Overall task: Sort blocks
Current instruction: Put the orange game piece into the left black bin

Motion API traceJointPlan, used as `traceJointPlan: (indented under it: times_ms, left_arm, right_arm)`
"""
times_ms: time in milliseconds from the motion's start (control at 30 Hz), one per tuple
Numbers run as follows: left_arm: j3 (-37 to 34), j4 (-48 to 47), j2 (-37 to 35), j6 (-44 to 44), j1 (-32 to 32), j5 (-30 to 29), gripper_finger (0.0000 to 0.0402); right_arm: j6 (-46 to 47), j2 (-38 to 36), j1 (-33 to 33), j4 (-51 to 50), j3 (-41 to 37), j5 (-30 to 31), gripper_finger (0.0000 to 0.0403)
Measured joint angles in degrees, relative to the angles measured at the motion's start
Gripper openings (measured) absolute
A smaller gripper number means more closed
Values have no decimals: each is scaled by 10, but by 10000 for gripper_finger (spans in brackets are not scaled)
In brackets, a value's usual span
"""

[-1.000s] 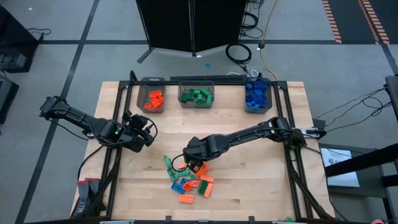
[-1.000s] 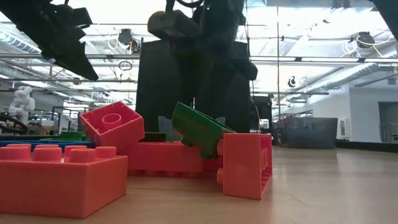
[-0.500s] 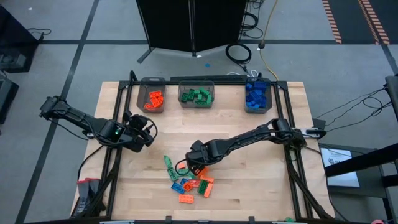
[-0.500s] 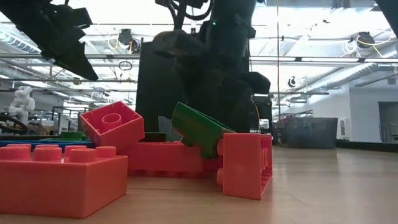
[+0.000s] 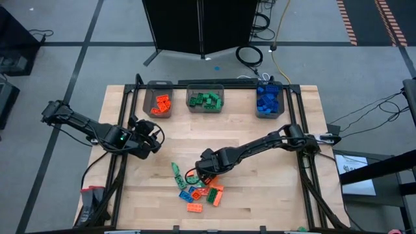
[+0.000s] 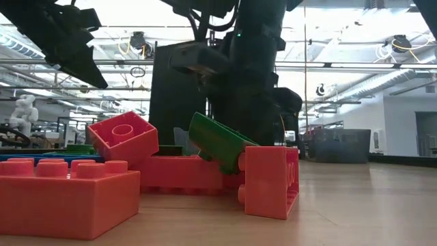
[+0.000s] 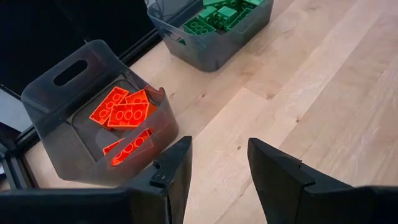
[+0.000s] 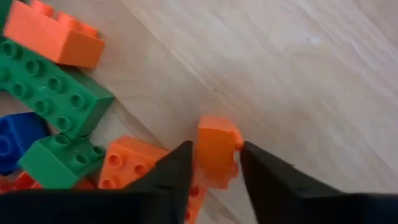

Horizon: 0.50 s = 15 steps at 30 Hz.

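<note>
A pile of orange, green and blue blocks lies on the table's near middle. My right gripper points down at the pile's far edge and is closing on a small orange block. Beside that block lie a green block and other orange ones. In the low view the gripper shows only as a dark bulk behind the blocks. My left gripper hangs open over the table's left, near the bin with orange blocks. My right gripper is closing on the small orange block from two opposite sides with its two fingers. The fingers come from above, pointing down. The block's lower end is hidden between the fingers, so I cannot tell whether it rests on the table or on the orange block beside it.
Three grey bins stand along the far edge: orange blocks in the left one, green in the middle, blue in the right. Bare wood lies between the bins and the pile and on the table's right half.
My right gripper has come down onto the far edge of the pile, shifting a little toward the table's near edge. The blocks seen in the low view have stayed where they were.
</note>
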Motion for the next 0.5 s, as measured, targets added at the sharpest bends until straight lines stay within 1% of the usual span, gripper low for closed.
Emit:
traceJointPlan:
  times_ms: [167, 200, 300, 500]
  left_arm:
    - [0, 0, 0, 0, 0, 0, 160]
    - [0, 0, 0, 0, 0, 0, 160]
    - [0, 0, 0, 0, 0, 0, 160]
    - [0, 0, 0, -1, 0, 0, 160]
  right_arm:
    - [-44, -2, -7, 8, 2, 1, 20]
    - [-58, -2, -10, 13, 2, 1, 10]
    - [-88, 0, -24, 12, 0, -2, 1]
    - [-131, -5, -55, 19, 1, 4, 0]
